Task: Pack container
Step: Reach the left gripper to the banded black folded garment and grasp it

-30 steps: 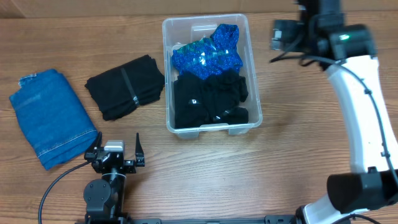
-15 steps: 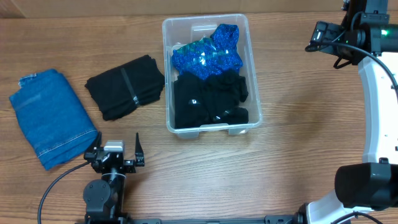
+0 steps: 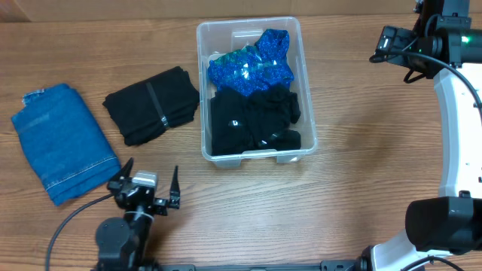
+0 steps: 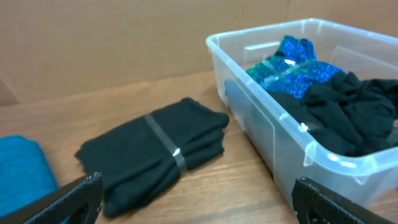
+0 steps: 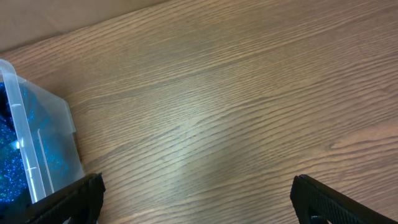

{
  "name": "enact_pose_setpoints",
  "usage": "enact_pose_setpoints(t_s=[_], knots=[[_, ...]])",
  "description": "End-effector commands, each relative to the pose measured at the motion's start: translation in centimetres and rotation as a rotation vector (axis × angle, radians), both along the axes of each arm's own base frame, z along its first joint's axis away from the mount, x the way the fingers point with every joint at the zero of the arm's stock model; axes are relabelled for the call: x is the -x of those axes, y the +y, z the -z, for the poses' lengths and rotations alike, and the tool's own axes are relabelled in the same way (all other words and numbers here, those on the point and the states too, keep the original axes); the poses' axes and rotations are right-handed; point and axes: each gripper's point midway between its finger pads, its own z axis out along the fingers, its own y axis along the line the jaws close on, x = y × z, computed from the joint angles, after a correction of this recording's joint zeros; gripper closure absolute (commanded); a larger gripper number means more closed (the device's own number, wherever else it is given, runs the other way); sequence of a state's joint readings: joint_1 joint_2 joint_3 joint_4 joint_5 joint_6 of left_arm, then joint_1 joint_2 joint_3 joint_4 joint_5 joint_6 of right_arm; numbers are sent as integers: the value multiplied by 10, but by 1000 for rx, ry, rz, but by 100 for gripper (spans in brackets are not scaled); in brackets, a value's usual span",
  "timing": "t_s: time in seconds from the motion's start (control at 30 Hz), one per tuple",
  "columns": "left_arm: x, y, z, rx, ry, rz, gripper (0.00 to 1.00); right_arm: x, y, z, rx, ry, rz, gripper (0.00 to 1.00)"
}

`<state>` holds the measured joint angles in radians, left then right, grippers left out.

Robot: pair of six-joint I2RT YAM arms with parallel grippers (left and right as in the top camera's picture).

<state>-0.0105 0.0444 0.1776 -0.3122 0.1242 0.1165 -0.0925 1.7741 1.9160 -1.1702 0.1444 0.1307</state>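
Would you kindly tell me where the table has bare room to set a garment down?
Widest bare wood: right of the container, out to the right arm. A narrower strip runs in front of the container, right of the left gripper. Crowded: left of the container, where the black garment and blue denim lie.

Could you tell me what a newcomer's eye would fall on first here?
The clear container sits mid-table, with a sparkly blue garment and black clothes inside it. Left of it lie a folded black garment and, at the far left edge, folded blue denim.
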Motion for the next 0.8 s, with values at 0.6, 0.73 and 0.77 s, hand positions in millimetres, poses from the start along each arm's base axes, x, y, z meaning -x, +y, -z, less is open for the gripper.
enact_pose_setpoints(t_s=[0.6,0.73,0.77], knots=[[-117,45,-46,-372,994,-73,0,0,0,-3,-4,-11,2,0],[-128,28,13,-377,1155,99,0,0,0,-3,-4,-11,2,0],[-130,28,25,-381,1191,107,0,0,0,-3,-4,-11,2,0]])
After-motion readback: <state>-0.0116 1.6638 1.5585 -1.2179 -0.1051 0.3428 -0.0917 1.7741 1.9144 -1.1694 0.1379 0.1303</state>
